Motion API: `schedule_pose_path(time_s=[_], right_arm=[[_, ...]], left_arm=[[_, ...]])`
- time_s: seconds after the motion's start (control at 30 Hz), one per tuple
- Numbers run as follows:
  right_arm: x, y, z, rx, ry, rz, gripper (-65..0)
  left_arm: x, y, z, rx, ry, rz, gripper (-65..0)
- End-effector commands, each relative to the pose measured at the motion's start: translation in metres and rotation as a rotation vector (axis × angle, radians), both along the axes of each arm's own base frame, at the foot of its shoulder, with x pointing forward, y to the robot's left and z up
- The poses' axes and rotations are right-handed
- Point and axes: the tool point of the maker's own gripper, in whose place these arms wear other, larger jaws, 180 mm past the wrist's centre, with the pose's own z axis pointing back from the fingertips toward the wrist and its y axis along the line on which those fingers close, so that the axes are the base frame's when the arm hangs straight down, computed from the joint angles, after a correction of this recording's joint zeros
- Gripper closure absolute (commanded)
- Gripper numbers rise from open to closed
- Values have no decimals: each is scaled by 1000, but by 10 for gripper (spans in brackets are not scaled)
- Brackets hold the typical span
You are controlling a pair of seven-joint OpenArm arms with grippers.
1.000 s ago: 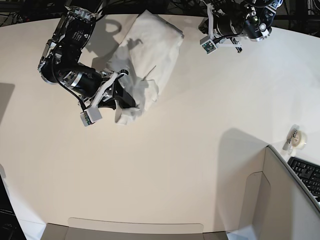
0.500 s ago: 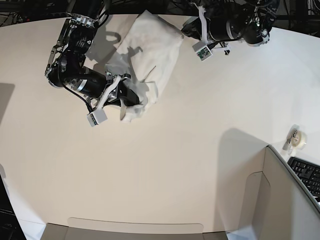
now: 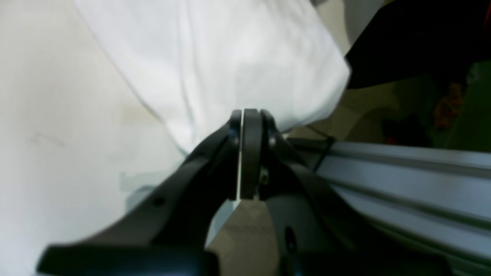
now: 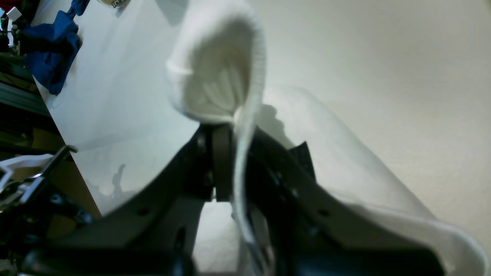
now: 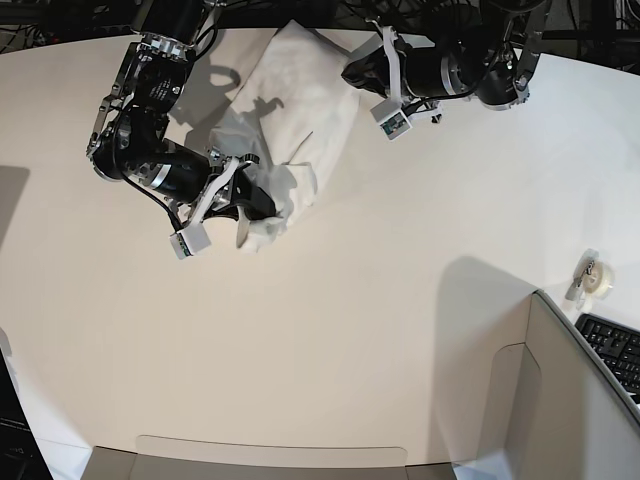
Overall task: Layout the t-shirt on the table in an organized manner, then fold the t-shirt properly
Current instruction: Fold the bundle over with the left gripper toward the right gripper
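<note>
White table (image 5: pixel 400 300) bears the t-shirt (image 5: pixel 295 110), its hem pinched in the right claw (image 5: pixel 262 205).

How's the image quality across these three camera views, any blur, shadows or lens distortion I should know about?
Left wrist view: soft focus throughout, the crumpled white cotton t-shirt washed out, background dark. Right wrist view: the black right gripper up close is blurred, and the cloth casts a shadow. Base view: sharpest, but wide-angle bending curves the edge of the large matte white table, and dark arm shadows fall on shirt and tabletop.
</note>
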Motion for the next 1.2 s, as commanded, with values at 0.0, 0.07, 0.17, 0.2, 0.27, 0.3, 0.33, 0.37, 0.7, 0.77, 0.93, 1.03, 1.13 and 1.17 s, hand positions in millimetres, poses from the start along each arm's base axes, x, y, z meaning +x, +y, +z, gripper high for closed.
schedule_pose_path(time_s=[0.0,0.07,0.17,0.2,0.27,0.3,0.33,0.37,0.7,0.77,0.93,1.03,1.13,1.17], right_arm=[[8,3,16,36,-52,-3,0],[9,2,16,37,-50,-6,0],[10,-2,16,23,-55,-6,0],[11,-3,16,19,-57,-4,0],[12,-4,17,16,-60,-4,0],[12,-4,17,16,-61,-6,0],[12,-4,17,16,-61,-6,0],[12,-4,17,16,-61,-6,0],[11,0,18,32,-58,-3,0],[11,6,19,50,-59,-1,0],[11,14,22,67,-62,5,0],[14,10,24,60,-70,-3,0],[16,5,20,49,-60,-4,0],[16,4,17,50,-50,-5,0]], left_arm=[[3,-3,2,-27,-3,8,0],[8,-7,-7,-36,25,23,0],[10,-14,-19,-34,59,-4,0],[12,-16,-22,-34,63,-8,0],[21,-16,-25,-26,63,-7,0],[25,-14,-26,-23,60,-3,0],[31,-12,-25,-19,51,3,0],[36,-10,-24,-13,41,3,0],[83,27,-43,167,-23,28,0],[86,30,-46,171,-15,36,0],[90,25,-40,161,-35,36,0],[92,21,-21,161,-98,7,0],[93,25,7,187,-188,-28,0],[90,26,15,185,-207,-29,0]])
